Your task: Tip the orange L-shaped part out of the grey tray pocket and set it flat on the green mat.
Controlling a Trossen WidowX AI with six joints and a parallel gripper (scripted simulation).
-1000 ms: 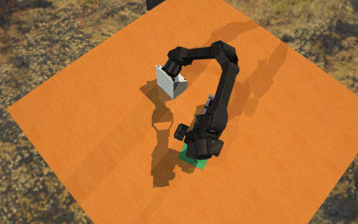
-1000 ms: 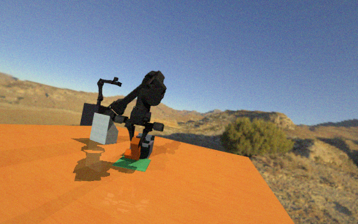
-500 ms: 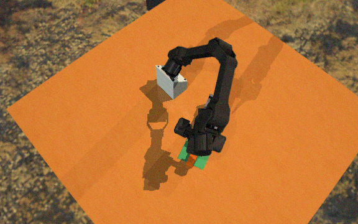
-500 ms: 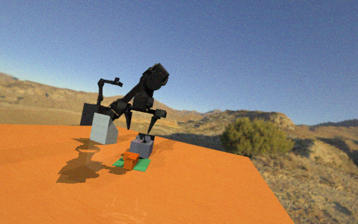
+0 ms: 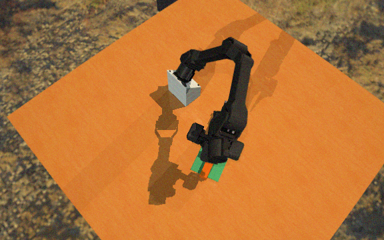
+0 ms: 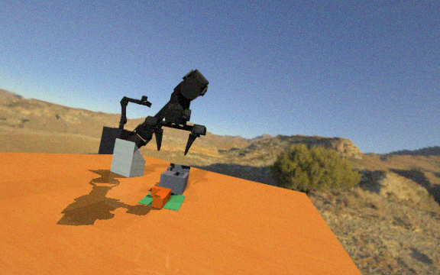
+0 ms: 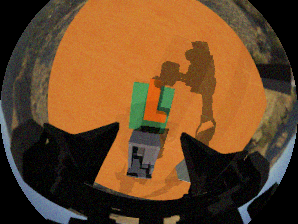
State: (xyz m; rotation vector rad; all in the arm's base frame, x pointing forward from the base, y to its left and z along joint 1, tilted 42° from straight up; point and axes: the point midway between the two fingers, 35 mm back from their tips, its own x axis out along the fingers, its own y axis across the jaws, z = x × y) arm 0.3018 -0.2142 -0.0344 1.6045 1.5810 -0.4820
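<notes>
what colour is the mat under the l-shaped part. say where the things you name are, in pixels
green (image 5: 218, 172) (image 6: 176, 202) (image 7: 138, 105), clearest in the wrist view

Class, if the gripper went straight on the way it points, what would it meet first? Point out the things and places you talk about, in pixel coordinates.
Probably the orange L-shaped part (image 5: 207, 171) (image 6: 160, 198) (image 7: 152, 102), though the grey tray (image 6: 171, 183) (image 7: 144, 138) is close and depth is unclear.

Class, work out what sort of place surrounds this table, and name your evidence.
Probably dry, open desert or scrubland, outdoors: bare rocky hills rise behind the orange table, a lone bush grows nearby, and wide blue sky stretches above.
</notes>
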